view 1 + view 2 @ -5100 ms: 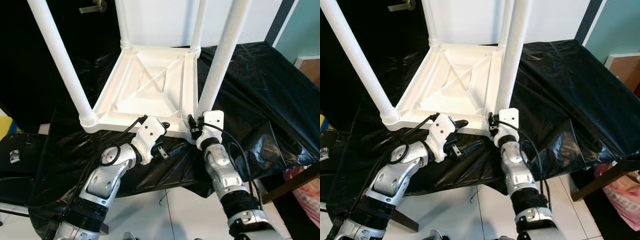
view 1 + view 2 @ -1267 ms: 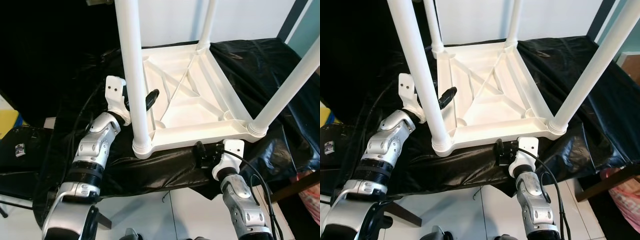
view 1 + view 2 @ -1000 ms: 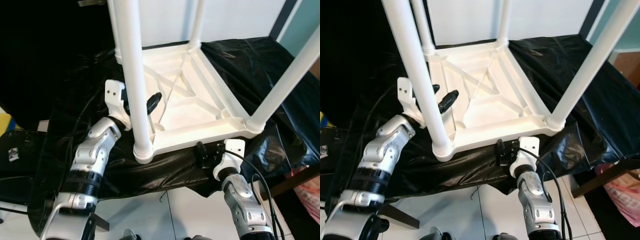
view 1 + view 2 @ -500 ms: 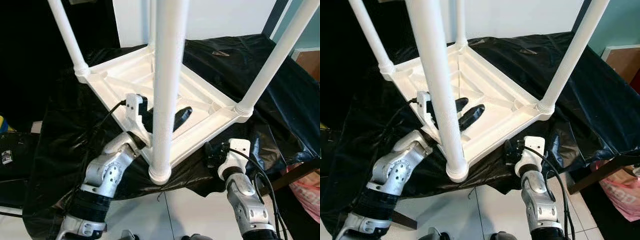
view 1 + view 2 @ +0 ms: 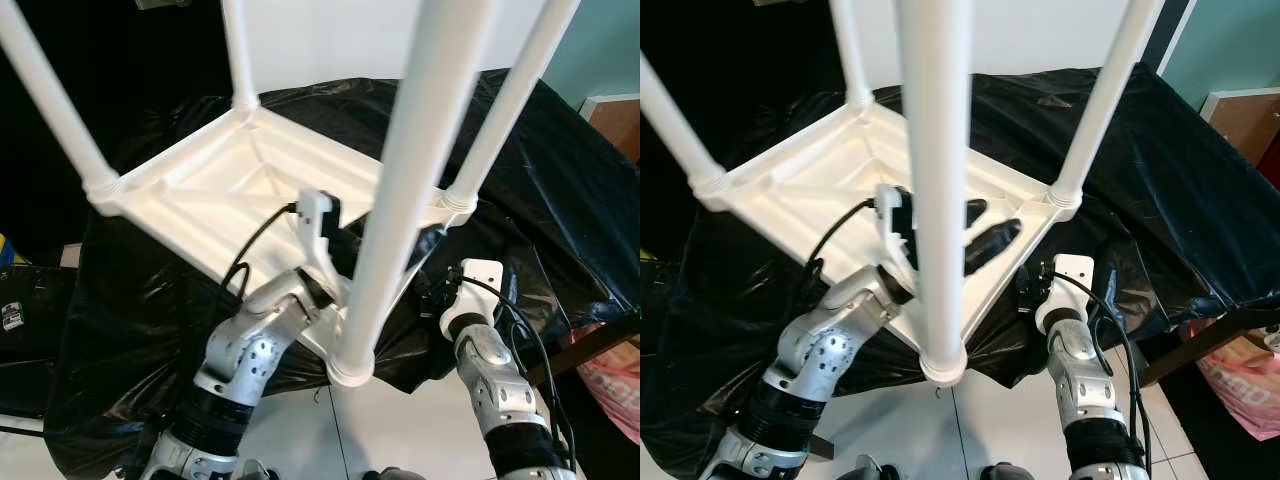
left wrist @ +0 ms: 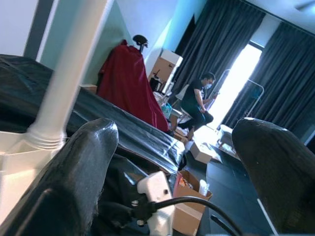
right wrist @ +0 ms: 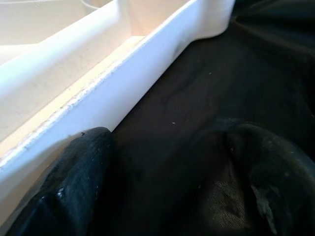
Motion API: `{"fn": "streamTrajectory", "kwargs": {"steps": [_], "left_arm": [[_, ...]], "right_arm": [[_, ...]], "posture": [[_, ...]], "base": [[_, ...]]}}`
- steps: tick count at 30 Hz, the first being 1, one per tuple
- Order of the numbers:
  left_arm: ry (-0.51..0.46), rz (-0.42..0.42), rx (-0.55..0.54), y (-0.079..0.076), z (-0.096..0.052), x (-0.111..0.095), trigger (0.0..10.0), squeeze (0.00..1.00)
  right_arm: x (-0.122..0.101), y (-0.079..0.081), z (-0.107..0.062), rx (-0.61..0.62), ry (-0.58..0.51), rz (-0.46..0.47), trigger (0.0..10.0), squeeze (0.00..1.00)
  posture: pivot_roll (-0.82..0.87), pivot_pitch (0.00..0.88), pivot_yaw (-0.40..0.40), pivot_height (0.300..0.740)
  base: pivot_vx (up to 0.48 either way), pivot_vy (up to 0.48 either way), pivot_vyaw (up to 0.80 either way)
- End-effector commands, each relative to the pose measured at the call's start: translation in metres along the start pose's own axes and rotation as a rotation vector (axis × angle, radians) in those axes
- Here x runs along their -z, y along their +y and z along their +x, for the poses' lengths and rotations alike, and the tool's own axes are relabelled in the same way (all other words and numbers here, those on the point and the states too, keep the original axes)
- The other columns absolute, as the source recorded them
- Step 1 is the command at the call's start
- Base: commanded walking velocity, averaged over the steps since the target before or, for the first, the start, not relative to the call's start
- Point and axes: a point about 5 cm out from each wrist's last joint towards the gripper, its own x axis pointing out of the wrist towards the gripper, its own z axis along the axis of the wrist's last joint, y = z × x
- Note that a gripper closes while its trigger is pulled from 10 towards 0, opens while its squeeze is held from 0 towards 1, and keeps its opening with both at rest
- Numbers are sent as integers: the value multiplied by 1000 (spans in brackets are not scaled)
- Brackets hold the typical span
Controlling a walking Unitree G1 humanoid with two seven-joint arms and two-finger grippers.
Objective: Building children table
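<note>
1. A white plastic children's table (image 5: 215,195) is seen lying upside down on a desk covered with black plastic sheet (image 5: 540,160), its four legs pointing up.
2. The nearest leg (image 5: 938,200) is seen standing at the corner closest to the robot, at the desk's front edge.
3. The left end effector (image 5: 985,232) is held over the underside of the tabletop, just behind that nearest leg, with its two black fingers (image 6: 83,162) spread apart and nothing gripped between them.
4. The right end effector (image 7: 167,162) is positioned low at the table's right-hand rim (image 7: 147,64), resting on the black sheet; its fingers are parted, and one finger is seen just beside the rim.
5. A seated person (image 6: 199,101) and a red cloth (image 6: 128,83) are seen far across the room in the left wrist view.
</note>
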Motion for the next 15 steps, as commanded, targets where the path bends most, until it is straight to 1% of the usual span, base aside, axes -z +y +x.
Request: {"fn": "streamTrajectory", "kwargs": {"steps": [1,2,4,6,7,8,9,10,11,12,13,14,15], "left_arm": [[34,32,156,-13,7,7,10000,0],[34,32,156,-13,7,7,10000,0],[69,77,75,-1,4,9,10000,0],[68,98,7,11,-1,6,10000,0],[72,112,-16,16,-5,4,10000,0],[72,112,-16,16,-5,4,10000,0],[86,127,-33,21,-9,3,10000,0],[106,144,-40,24,-14,3,10000,0],[160,189,-60,31,-23,5,10000,0],[160,189,-60,31,-23,5,10000,0],[245,255,-81,39,-34,9,10000,0],[245,255,-81,39,-34,9,10000,0],[309,308,-94,45,-43,12,10000,0]], "right_arm": [[-7,3,5,3,-34,5,10000,0],[-7,3,5,3,-34,5,10000,0],[-8,-2,6,41,-44,-2,10000,0],[-8,-7,6,74,-51,-9,10000,0],[-9,-9,5,84,-54,-9,10000,0],[-9,-9,5,84,-54,-9,10000,0],[-9,-11,5,91,-61,-14,10000,0],[-10,-13,4,94,-68,-16,10000,0],[-13,-16,2,97,-85,-20,10000,0],[-13,-16,2,97,-85,-20,10000,0],[-16,-19,-1,95,-103,-26,10000,0],[-16,-19,-1,95,-103,-26,10000,0],[-18,-22,-3,90,-116,-33,10000,0]], "posture": [[-14,102,-9,740],[-14,102,-9,740],[-14,103,-5,740],[-15,104,-2,740],[-15,104,-2,740],[-15,104,-2,740],[-16,103,0,740],[-16,103,0,740],[-19,104,4,740],[-19,104,4,740],[-20,105,6,740],[-20,105,6,740],[-21,102,9,740]], "base": [[0,0,0],[0,0,0],[0,0,0],[0,0,0],[0,0,0],[0,0,0],[0,0,0],[0,0,0],[0,0,0],[0,0,0],[0,0,0],[0,0,0],[0,0,0]]}}
